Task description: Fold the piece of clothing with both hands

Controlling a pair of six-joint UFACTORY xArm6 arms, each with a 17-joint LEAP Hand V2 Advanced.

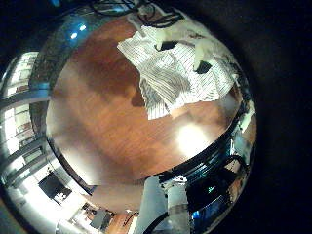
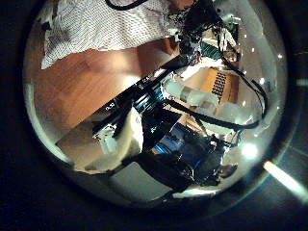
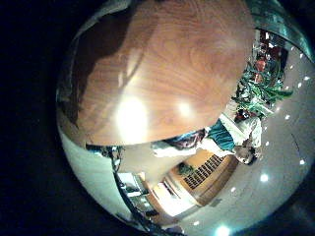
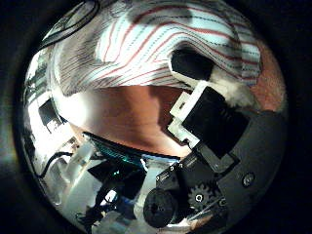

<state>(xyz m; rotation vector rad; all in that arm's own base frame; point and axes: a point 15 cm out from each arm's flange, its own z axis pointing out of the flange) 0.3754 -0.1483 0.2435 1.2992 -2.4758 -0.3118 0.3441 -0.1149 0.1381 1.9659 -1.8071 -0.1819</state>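
The piece of clothing [image 1: 180, 73] is a striped garment lying crumpled near the far edge of the wooden table [image 1: 107, 117]. In the left little finger side palm view my left hand's own fingers rest on it. In the right thumb side palm view the garment [image 4: 156, 44] is close to the palm, and a bent finger [image 4: 195, 88] has its tip in the cloth. The garment [image 2: 96, 29] and the right hand [image 2: 197, 21] also show in the left thumb side palm view. My left hand [image 1: 171, 200] is at the garment, with its fingertips on the cloth.
Room furniture and lights lie beyond the table's edge [image 2: 106, 101].
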